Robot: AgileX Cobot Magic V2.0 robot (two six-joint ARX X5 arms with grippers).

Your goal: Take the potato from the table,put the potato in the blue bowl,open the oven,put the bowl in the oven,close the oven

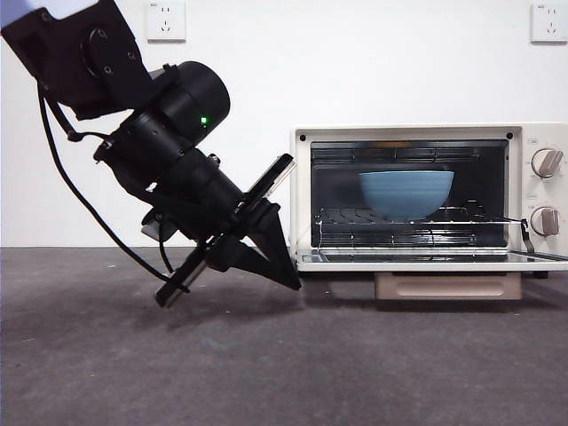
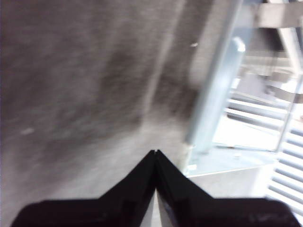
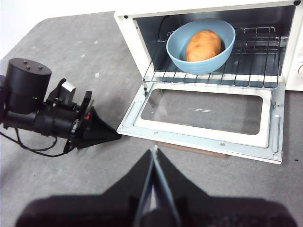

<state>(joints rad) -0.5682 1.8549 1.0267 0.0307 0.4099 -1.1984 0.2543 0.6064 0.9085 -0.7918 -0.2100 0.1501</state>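
Observation:
The oven [image 1: 532, 133] stands open, its door [image 3: 199, 137] folded down flat. Inside, on the wire rack, sits the blue bowl [image 1: 406, 191] with the orange-brown potato [image 3: 203, 45] lying in it. My left gripper [image 1: 293, 282] is shut and empty. It slants down with its tip just off the table, beside the door's near left corner [image 2: 215, 90]. In the right wrist view the same gripper [image 3: 116, 136] points at that corner. My right gripper [image 3: 154, 151] is shut on nothing and hangs above the table in front of the open door. It is out of the front view.
The door's beige handle [image 1: 448, 286] hangs under its front edge. Two knobs [image 1: 546, 162] are on the oven's right. The dark grey table [image 1: 266, 373] stretches in front and to the left. A white wall with sockets stands behind.

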